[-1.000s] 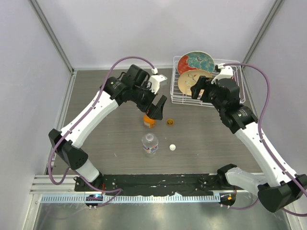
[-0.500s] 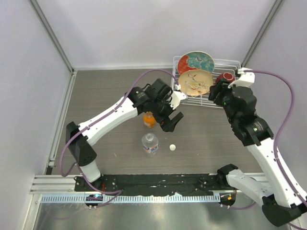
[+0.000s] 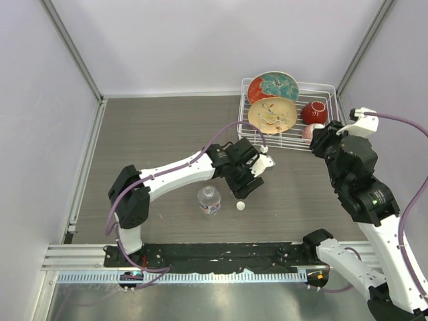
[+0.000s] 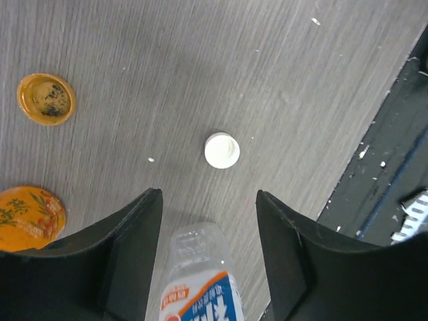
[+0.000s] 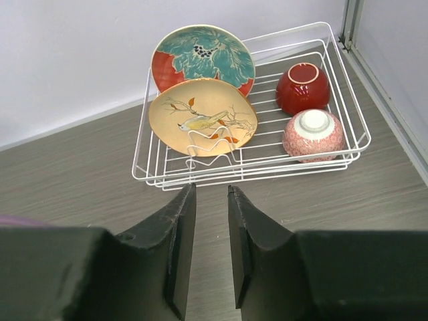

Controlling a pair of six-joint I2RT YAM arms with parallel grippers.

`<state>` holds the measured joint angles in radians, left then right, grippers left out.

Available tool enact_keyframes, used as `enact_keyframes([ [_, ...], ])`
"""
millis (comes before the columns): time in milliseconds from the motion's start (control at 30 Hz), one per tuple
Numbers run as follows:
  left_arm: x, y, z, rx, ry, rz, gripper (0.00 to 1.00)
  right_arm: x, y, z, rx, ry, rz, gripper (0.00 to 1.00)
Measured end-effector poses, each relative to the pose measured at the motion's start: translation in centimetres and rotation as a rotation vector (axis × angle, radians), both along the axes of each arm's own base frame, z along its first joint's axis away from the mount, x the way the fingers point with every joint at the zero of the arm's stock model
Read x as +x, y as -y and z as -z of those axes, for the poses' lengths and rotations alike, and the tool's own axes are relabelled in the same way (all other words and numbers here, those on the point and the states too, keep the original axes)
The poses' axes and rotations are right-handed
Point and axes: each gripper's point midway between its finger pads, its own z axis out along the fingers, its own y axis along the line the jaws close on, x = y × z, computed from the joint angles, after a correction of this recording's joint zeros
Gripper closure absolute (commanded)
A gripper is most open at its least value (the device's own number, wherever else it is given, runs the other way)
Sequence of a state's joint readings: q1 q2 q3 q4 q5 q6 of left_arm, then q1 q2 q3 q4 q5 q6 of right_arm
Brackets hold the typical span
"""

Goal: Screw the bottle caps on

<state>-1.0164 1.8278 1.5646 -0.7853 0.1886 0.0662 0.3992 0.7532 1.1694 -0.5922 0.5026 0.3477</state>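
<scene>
1. presently left gripper spread wide, empty; clear water bottle stands beside it.
2. white cap on table just beyond bottle; amber cap near orange bottle.
3. right gripper almost pressed together, empty; faces dish rack.

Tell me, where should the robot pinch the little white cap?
Pinch the white cap across its round rim, coming straight down from above. It lies flat on the table, clear of the water bottle, so both sides are free.
</scene>
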Motion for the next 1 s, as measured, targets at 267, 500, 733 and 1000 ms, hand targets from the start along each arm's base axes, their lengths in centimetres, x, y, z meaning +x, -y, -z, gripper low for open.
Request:
enact_keyframes([
  [267, 0.8, 0.5, 3.3, 0.024, 0.012, -0.013, 0.55, -0.7, 0.2, 0.4, 0.010, -0.016, 0.000, 0.75],
  [500, 0.2, 0.6, 6.0, 0.058, -0.003, 0.000, 0.57, -0.7, 0.0, 1.1, 0.009, -0.030, -0.007, 0.65],
  [733, -0.6, 0.4, 7.4, 0.075, -0.013, 0.013, 0.59, -0.6, -0.2, 2.0, 0.001, -0.055, -0.015, 0.65],
  [1000, -0.2, 0.8, 8.2, 0.066, -0.001, 0.011, 0.60, -0.4, -0.5, 2.4, -0.003, -0.071, -0.029, 0.65],
])
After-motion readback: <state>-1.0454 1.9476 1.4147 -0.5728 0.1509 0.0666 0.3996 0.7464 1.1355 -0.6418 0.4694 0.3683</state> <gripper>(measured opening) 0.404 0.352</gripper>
